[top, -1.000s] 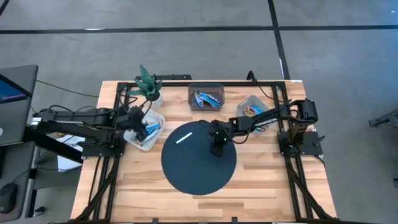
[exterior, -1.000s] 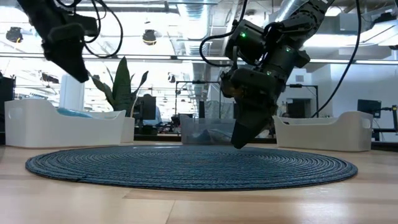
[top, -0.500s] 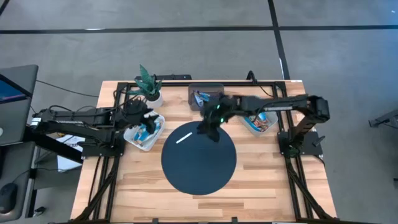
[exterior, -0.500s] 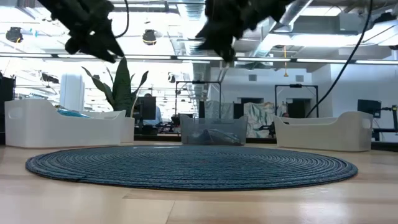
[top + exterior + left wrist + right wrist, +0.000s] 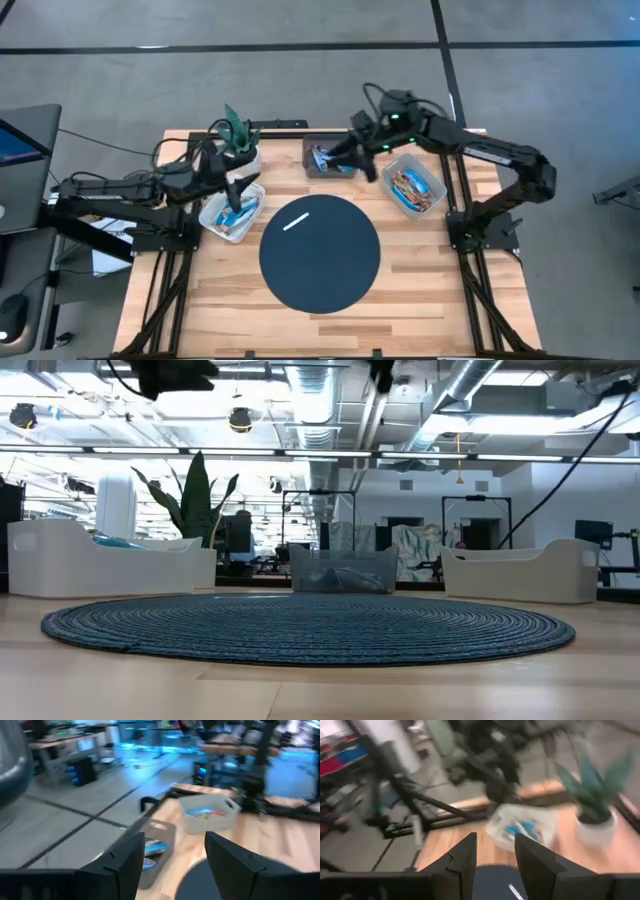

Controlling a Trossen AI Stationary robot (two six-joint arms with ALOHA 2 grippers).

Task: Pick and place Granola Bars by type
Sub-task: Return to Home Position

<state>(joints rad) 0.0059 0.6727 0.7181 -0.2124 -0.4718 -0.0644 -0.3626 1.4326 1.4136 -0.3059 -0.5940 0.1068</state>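
Evidently sorting looked finished; granola bars (image 5: 415,188) lay in bins (image 5: 330,138); left tool (image 5: 175,840) and right tool (image 5: 495,840) hung released, empty, clear of the surface (image 5: 420,290).

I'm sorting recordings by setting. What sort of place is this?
Probably a robotics lab or open workshop: a wooden table on bare concrete floor, exposed ceiling ducts overhead, and more metal-framed rigs in the room behind.
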